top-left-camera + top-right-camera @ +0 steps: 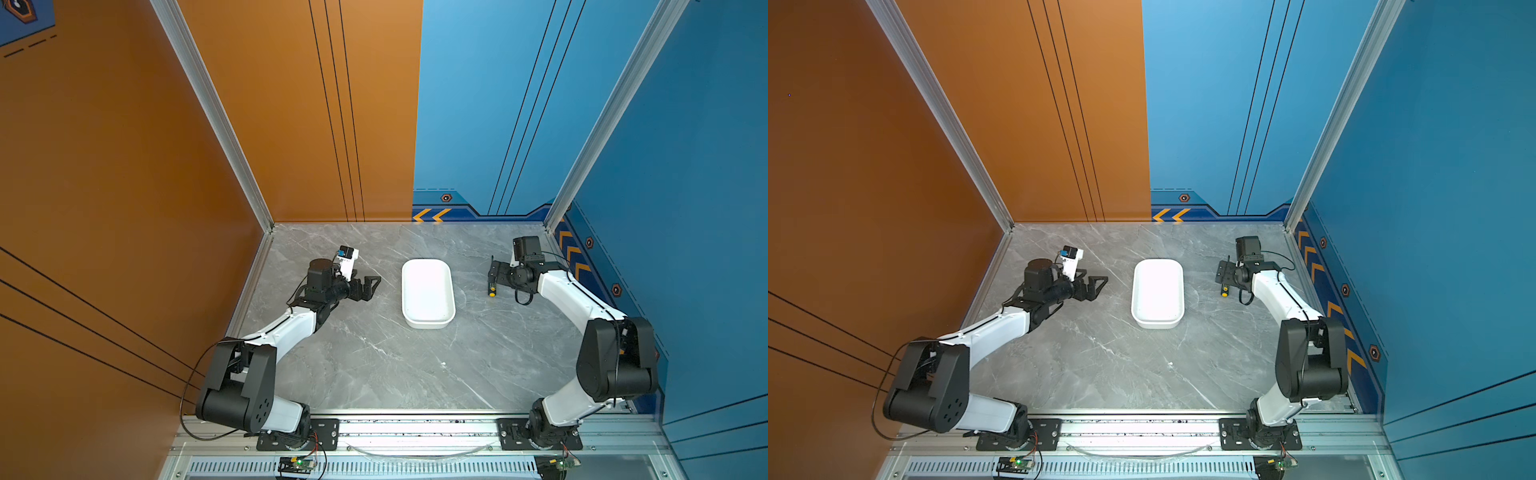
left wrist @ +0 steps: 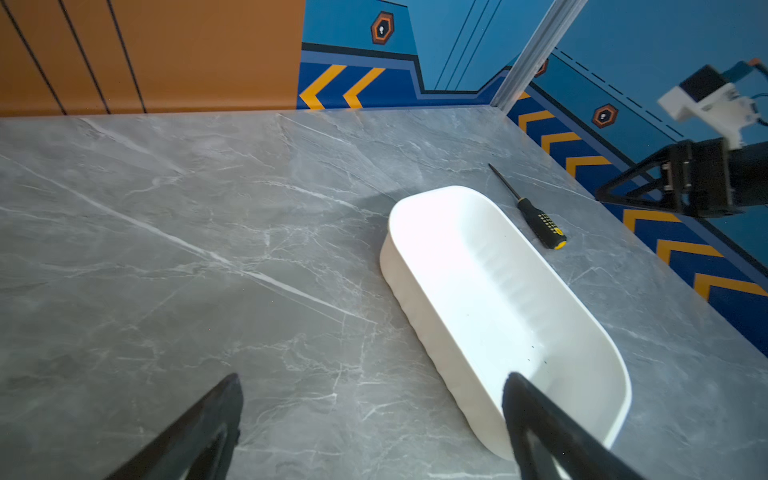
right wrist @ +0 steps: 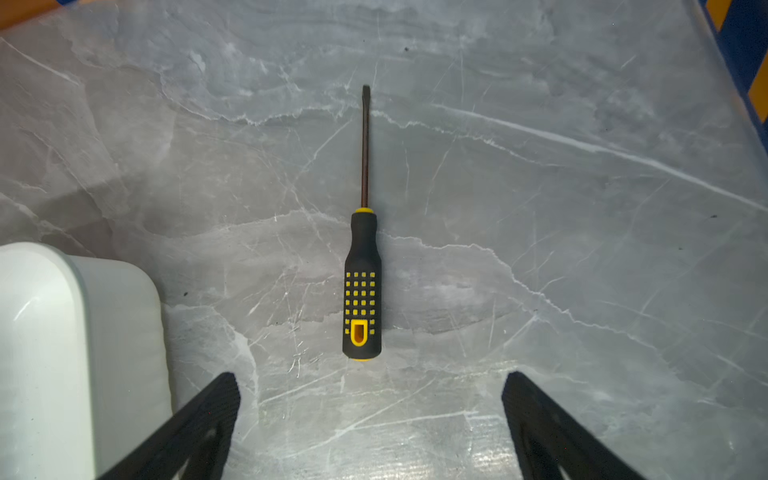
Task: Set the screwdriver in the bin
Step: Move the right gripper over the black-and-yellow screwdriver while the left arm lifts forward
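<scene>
Black-and-yellow screwdriver (image 3: 362,286) lies flat on the bench (image 3: 540,208), just right of the empty bin (image 1: 429,323). Right jaws hover over it, spread wide and empty; left jaws are apart too. My worry: one side touches first, the round handle rolls, and the grab misses.

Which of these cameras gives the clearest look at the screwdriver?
The right wrist view: the screwdriver lies whole and large, tip to yellow cap. In both top views it is tiny, partly hidden by the right gripper. The left wrist view shows it whole but small, beyond the bin.
</scene>
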Controlling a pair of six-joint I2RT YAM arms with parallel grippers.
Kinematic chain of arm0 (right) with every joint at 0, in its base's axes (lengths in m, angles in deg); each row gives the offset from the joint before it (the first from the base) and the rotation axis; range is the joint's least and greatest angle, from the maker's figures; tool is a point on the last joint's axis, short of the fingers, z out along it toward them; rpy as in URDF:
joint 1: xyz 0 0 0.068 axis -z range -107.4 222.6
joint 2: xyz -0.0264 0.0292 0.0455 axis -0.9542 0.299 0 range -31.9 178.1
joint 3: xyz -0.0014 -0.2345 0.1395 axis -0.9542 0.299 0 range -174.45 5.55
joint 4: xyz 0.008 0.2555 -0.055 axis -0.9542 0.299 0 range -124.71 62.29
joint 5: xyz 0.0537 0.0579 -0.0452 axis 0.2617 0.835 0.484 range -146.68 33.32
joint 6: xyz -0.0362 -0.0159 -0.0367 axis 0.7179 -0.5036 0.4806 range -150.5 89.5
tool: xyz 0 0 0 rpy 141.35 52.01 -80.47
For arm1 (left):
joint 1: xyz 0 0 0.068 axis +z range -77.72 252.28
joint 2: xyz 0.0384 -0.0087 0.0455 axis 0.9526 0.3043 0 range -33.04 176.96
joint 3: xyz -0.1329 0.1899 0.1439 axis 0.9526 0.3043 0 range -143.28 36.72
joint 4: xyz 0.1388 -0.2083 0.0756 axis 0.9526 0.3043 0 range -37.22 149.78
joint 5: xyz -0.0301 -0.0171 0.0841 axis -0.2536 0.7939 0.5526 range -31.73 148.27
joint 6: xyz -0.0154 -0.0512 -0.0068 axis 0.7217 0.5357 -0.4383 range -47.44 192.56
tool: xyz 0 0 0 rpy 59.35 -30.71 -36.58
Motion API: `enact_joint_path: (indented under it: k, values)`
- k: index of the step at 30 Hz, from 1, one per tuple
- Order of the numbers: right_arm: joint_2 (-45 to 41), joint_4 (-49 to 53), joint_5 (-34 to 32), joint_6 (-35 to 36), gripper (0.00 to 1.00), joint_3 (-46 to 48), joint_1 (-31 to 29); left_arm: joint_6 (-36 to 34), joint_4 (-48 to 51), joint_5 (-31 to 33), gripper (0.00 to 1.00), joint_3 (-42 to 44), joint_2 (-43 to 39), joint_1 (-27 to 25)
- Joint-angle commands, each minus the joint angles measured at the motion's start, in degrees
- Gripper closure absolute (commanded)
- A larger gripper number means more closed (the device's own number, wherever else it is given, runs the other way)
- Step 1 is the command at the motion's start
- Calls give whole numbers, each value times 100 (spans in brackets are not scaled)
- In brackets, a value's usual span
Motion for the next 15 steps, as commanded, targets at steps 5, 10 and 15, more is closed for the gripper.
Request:
enact_joint_path:
  k: [5, 10, 15]
  values:
    - [901, 326, -125, -180, 4, -642, -209, 268, -124, -968, 2, -271, 431, -221]
    - [1321, 500, -410, -125, 4, -1017, -327, 288, -185, -1136, 2, -419, 819, -294]
    - [1618, 567, -455, -78, 4, -1235, -306, 368, -211, -1197, 2, -587, 1112, -312]
